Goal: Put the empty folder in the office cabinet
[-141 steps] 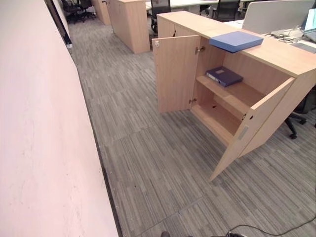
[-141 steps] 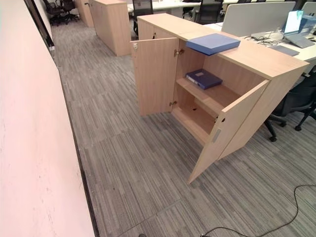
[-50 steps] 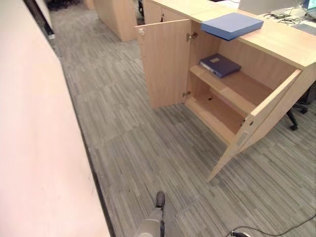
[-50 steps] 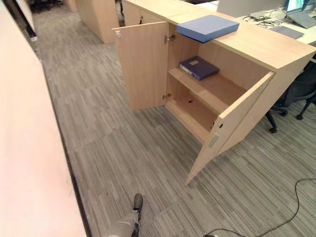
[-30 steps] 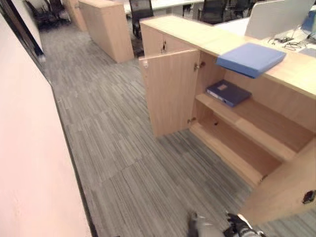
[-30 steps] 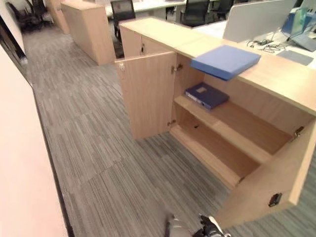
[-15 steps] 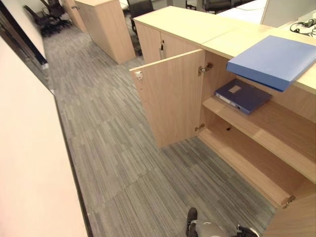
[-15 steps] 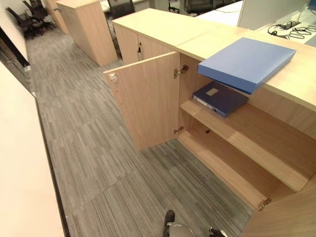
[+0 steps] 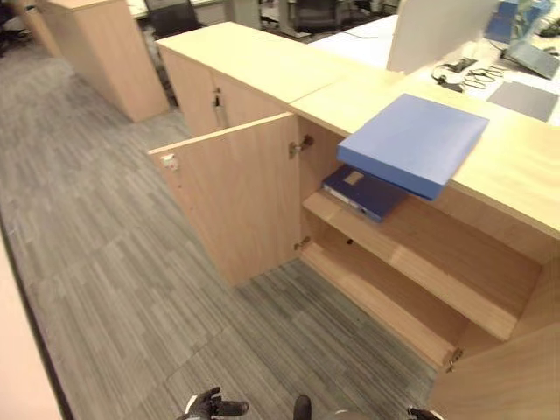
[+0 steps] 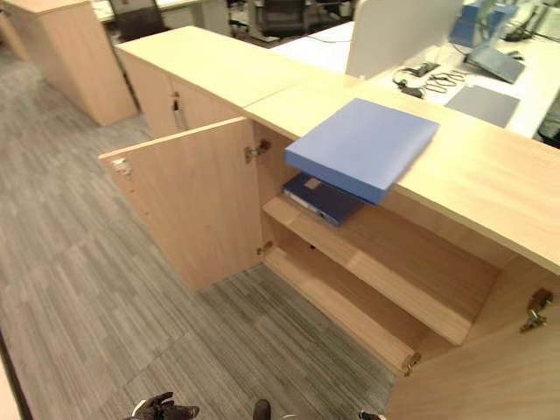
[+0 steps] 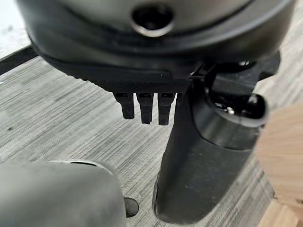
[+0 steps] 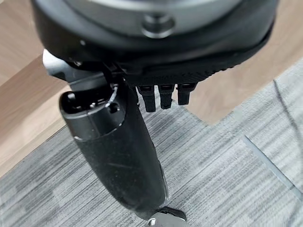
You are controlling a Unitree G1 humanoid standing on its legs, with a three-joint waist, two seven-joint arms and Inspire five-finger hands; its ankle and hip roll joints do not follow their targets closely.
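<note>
A light blue folder (image 9: 413, 144) lies flat on top of the wooden office cabinet (image 9: 516, 175), one corner jutting over the front edge. Both cabinet doors stand open: the left door (image 9: 236, 197) swings out toward me, and the right door (image 9: 512, 385) is at the lower right. A dark blue folder (image 9: 363, 190) lies on the upper shelf (image 9: 420, 254); the lower shelf is bare. My left hand (image 9: 210, 407) hangs low over the carpet, far short of the cabinet, with relaxed fingers (image 11: 144, 106) and nothing in it. My right hand (image 12: 118, 156) hangs near the right door, equally relaxed and holding nothing.
A closed cabinet (image 9: 219, 74) adjoins the open one on its left, and another (image 9: 96, 52) stands further back. Behind are desks with a white screen panel (image 9: 437, 31), cables (image 9: 459, 74) and office chairs (image 9: 175, 16). Grey striped carpet (image 9: 105, 289) lies before the cabinet.
The camera has come closer to the cabinet and turned right, so the wall is now only a narrow strip at the lower left edge. My left hand now shows at the bottom edge. The folders have not moved.
</note>
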